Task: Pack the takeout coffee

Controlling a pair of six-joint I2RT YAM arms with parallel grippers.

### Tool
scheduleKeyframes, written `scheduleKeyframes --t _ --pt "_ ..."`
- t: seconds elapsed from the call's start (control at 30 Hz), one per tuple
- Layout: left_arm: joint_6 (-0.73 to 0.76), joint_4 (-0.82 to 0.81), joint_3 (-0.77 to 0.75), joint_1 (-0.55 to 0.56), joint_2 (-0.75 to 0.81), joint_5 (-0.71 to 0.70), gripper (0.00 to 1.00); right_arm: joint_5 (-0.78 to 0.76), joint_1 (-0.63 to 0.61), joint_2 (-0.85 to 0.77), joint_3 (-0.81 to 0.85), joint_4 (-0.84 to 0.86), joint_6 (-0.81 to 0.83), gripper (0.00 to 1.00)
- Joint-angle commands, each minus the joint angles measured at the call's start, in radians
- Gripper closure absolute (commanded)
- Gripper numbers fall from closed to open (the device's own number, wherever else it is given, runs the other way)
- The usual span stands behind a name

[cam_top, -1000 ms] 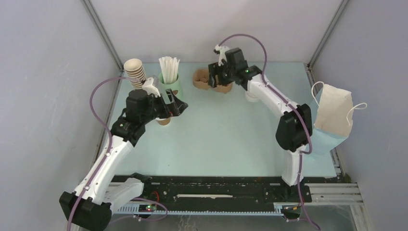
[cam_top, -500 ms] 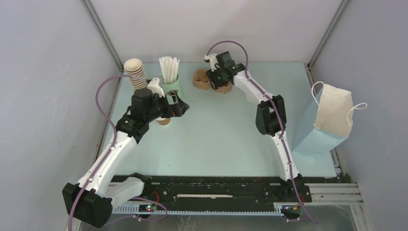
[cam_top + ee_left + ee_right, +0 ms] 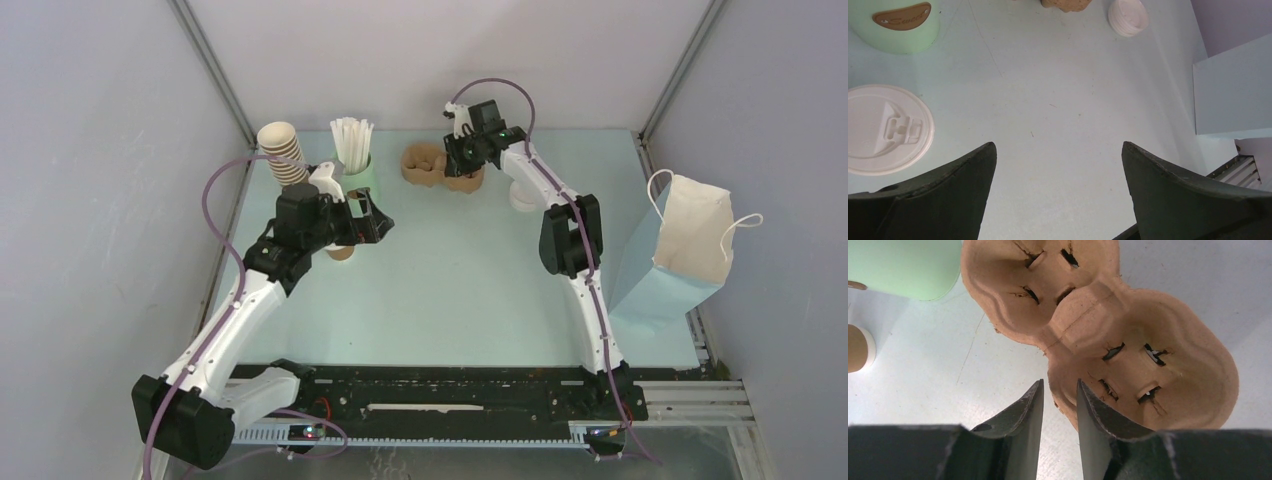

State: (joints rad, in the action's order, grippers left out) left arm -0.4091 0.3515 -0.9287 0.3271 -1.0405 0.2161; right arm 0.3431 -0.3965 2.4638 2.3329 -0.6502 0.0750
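While the left gripper (image 3: 1058,149) is held with its jaws spread wide and only bare table (image 3: 1063,100) is seen between them, the takeout coffee (image 3: 885,130) is found outside that gap, just beyond the outer side of the finger at the left of the wrist view. The cup is stood upright. Its long axis is vertical and its round white lid is turned straight up toward the wrist camera, so the brown wall is hidden there. In the top view only a part of the brown wall is seen, under the gripper. The finger does not touch the lid.

Farther out past that same finger, a mint-green cup (image 3: 898,22) is seen. Ahead of the jaws a stack of white lids (image 3: 1128,17) is set, and a blue paper bag (image 3: 1233,90) is seen beyond the other finger.

The right gripper (image 3: 1059,387) is held with its jaws drawn narrow. The near rim of the pulp carrier (image 3: 1088,325) is caught in the slim gap between them. Whether the pads are pressed on it cannot be told. The carrier's 2 slots are spread ahead of these jaws, 1 to each side.
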Motion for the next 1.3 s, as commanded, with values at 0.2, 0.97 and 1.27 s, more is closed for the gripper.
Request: scheduleKeyframes --t 0.2,0.97,1.27 --pt "0.024 -0.016 0.013 0.004 0.006 0.008 0.0 0.016 0.002 0.034 0.042 0.048 -0.036 0.61" --pt "0.025 -0.02 0.016 0.004 0.018 0.006 0.0 0.053 0.008 -0.094 0.039 0.025 -0.019 1.0" --pt "0.025 -0.022 0.017 0.004 0.017 0.005 0.0 -0.04 -0.018 -0.154 0.003 -0.012 0.111 1.0"
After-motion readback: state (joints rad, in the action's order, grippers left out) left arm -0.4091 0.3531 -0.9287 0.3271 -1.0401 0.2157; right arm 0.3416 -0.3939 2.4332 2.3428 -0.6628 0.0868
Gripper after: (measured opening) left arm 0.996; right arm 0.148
